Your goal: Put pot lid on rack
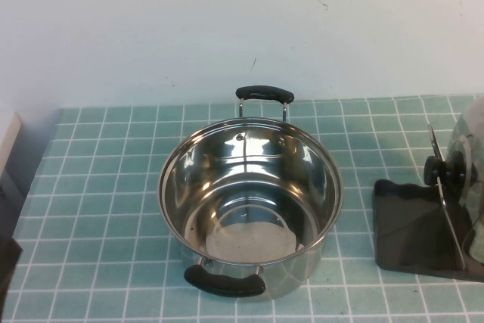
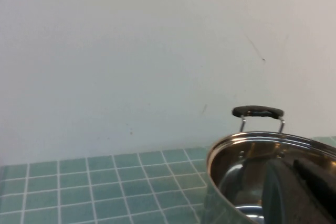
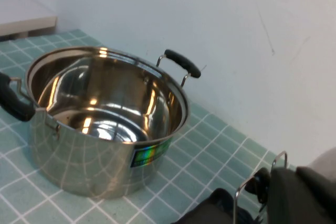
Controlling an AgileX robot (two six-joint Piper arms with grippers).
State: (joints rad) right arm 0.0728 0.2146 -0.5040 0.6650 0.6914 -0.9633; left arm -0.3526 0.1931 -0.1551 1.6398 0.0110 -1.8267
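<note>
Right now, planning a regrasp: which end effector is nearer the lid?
Right. The right end effector is close by the lid, which stands in the rack at the table's right. The left end effector is beside the pot, on its left.

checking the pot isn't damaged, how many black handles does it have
2: one handle on the pot's far rim by the wall, one on its near rim. Neither the left gripper nor the right gripper is clearly visible.

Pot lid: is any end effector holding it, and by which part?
Cannot be told. The pot lid stands in the rack, knob in view; the right end effector is near it, the left end effector beside the pot.
</note>
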